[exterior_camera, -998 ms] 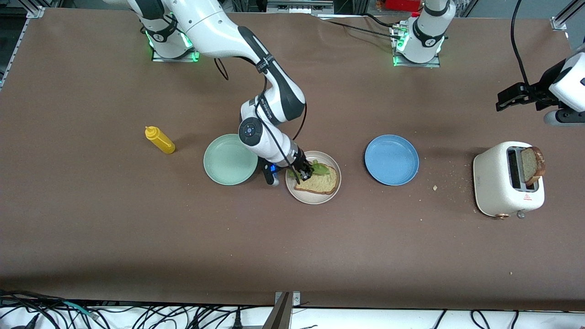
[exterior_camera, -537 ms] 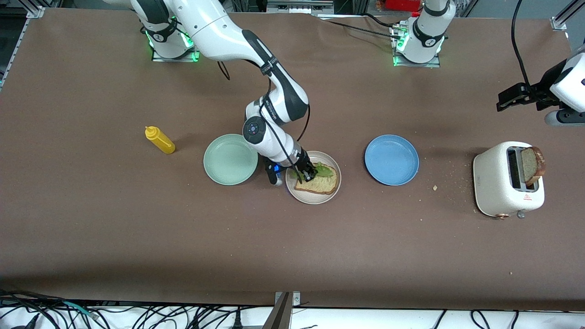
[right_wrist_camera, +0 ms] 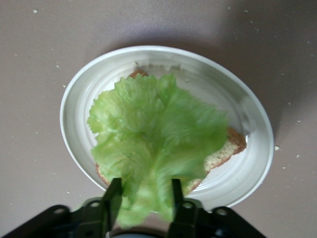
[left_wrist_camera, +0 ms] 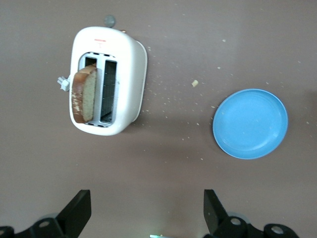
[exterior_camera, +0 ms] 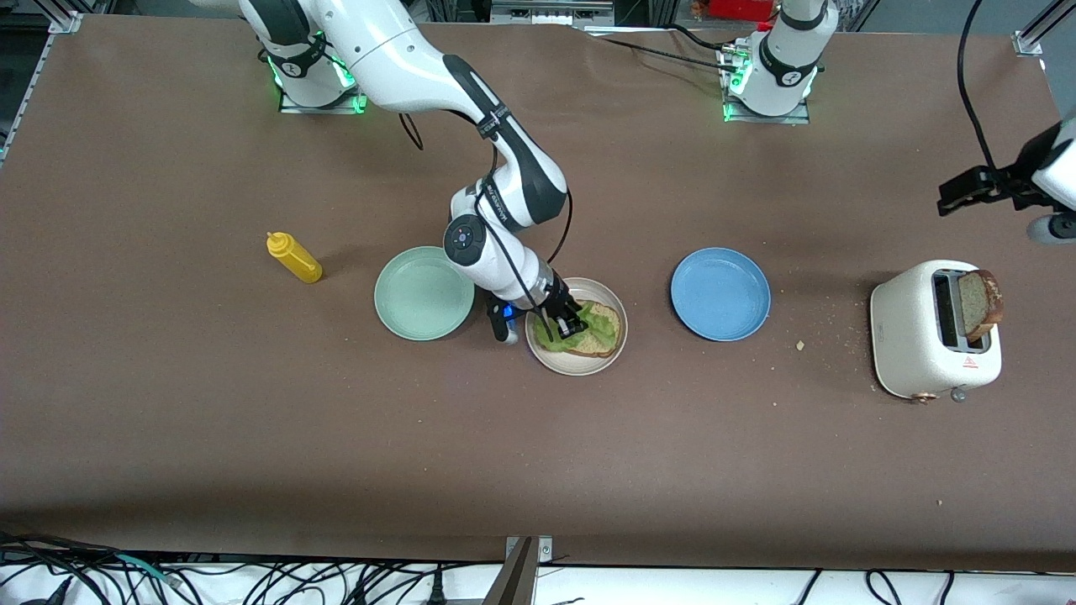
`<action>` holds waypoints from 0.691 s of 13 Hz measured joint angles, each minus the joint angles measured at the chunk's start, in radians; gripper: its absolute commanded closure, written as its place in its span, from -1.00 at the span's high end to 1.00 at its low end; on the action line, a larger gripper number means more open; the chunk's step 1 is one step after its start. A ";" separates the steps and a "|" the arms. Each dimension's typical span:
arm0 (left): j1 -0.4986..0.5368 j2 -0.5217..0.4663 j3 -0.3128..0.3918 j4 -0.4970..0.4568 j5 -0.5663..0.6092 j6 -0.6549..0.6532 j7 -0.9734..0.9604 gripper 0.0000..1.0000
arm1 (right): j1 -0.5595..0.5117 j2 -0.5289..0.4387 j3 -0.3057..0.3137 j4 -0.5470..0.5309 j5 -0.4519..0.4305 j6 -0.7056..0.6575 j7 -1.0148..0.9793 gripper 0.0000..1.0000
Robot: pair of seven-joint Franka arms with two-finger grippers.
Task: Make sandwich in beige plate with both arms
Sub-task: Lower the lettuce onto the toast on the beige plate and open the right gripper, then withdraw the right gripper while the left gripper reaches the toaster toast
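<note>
Jaws: right gripper [right_wrist_camera: 144, 193] is parted, with the stem end of the lettuce leaf [right_wrist_camera: 153, 129] lying between its fingers [right_wrist_camera: 113, 196]. I can't see any pinch on it. Left gripper [left_wrist_camera: 147, 203] is spread wide with nothing in it.

Sweeping from the right arm's end of the table:
- Yellow squeeze bottle [exterior_camera: 293, 258] lies tilted on the table, well apart from the plates.
- Mint-green plate [exterior_camera: 412, 294] is just beside the beige plate [exterior_camera: 580, 365], on the side toward the right arm's end.
- The right arm reaches down from its base and its gripper sits low over the beige plate.
- The sandwich so far is one slice of toast [exterior_camera: 601, 336] flat in the beige plate. The lettuce is spread over most of it, and crust shows at the corners in the right wrist view. No top slice is on it yet.
- Blue plate [exterior_camera: 720, 293] is next along, apart from the beige plate, roughly level with it.
- Loose crumbs [exterior_camera: 800, 344] are scattered between the blue plate and the toaster [exterior_camera: 912, 336].
- The white toaster is near the left arm's end. A second toast slice [exterior_camera: 979, 302] stands up out of one slot, leaning a little.
- The left gripper hangs in the air near the toaster, over bare table at the left arm's end. The left wrist view looks straight down on the toaster and blue plate. That arm is moving.
</note>
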 measured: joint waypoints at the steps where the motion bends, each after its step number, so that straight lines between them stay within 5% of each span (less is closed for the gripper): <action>1: 0.026 0.013 0.001 -0.008 0.000 0.026 0.000 1.00 | -0.001 0.000 0.000 0.002 0.000 0.000 0.000 0.95; 5: 0.123 0.062 0.003 -0.086 0.000 0.202 0.143 1.00 | 0.000 -0.012 -0.033 0.021 0.000 -0.077 0.001 0.98; 9: 0.188 0.135 0.003 -0.097 0.000 0.318 0.287 1.00 | -0.004 -0.114 -0.186 0.050 -0.016 -0.397 -0.104 0.99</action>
